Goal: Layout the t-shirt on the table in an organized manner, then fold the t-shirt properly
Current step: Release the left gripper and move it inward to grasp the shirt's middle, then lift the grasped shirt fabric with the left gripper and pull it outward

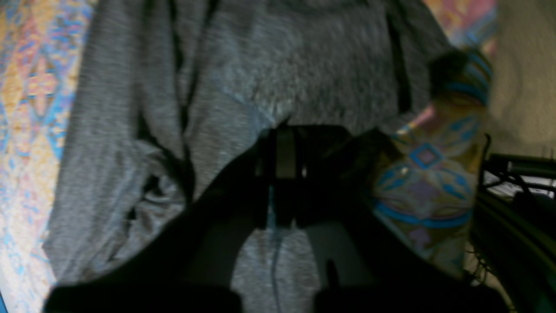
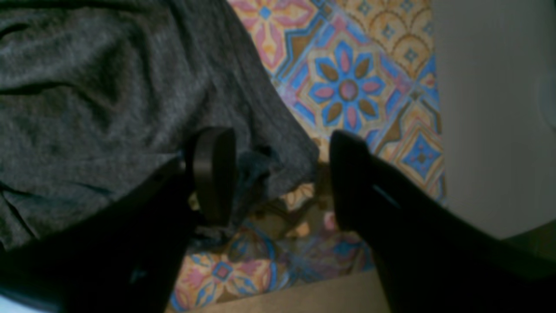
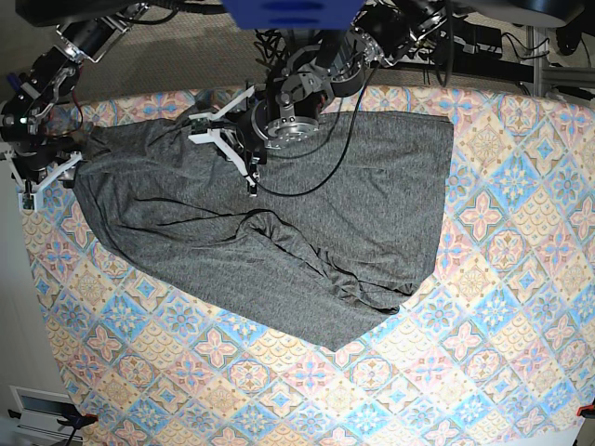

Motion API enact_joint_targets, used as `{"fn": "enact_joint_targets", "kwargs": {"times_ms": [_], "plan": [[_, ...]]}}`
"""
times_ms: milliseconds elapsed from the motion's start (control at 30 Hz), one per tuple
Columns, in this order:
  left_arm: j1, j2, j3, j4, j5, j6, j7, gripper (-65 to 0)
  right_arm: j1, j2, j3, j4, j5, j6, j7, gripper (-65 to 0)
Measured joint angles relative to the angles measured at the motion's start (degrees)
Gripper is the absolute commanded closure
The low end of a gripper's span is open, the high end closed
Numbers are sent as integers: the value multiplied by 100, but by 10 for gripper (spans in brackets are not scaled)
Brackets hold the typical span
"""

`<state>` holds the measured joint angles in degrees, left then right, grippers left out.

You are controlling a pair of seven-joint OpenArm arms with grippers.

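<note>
The dark grey t-shirt (image 3: 307, 223) lies spread and wrinkled across the patterned table (image 3: 483, 353), with a bunched fold running through its middle. My left gripper (image 3: 251, 177) is above the shirt's far edge. In the left wrist view it (image 1: 282, 148) is shut, with t-shirt (image 1: 304, 65) fabric lying below the tips. My right gripper (image 3: 51, 177) is at the shirt's left corner. The right wrist view shows it (image 2: 282, 178) open, with the t-shirt (image 2: 108, 87) corner lying between its fingers (image 2: 213, 174) over the table (image 2: 347, 87).
Cables and arm bases (image 3: 400, 37) crowd the table's far edge. A black frame with wires (image 1: 521, 195) stands beside the left gripper. The table's left edge meets a pale wall (image 2: 491, 108) right by the right gripper. A white vent box (image 3: 37, 404) sits at the lower left.
</note>
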<state>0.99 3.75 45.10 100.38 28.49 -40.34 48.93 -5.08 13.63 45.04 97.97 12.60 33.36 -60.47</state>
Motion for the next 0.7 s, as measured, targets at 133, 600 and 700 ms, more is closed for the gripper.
{"fn": "enact_joint_targets", "kwargs": {"times_ms": [133, 600, 700], "plan": [[11, 2, 2, -17, -13, 2, -2, -99, -11, -2, 0, 0, -2, 0, -2, -329], [-42, 24, 24, -155, -37, 2, -13, -17, -15, 0, 0, 0, 0, 0, -2, -329], [-125, 114, 44, -411, -15, 2, -15, -30, -15, 0, 0, 0, 2, 0, 0, -329]]}}
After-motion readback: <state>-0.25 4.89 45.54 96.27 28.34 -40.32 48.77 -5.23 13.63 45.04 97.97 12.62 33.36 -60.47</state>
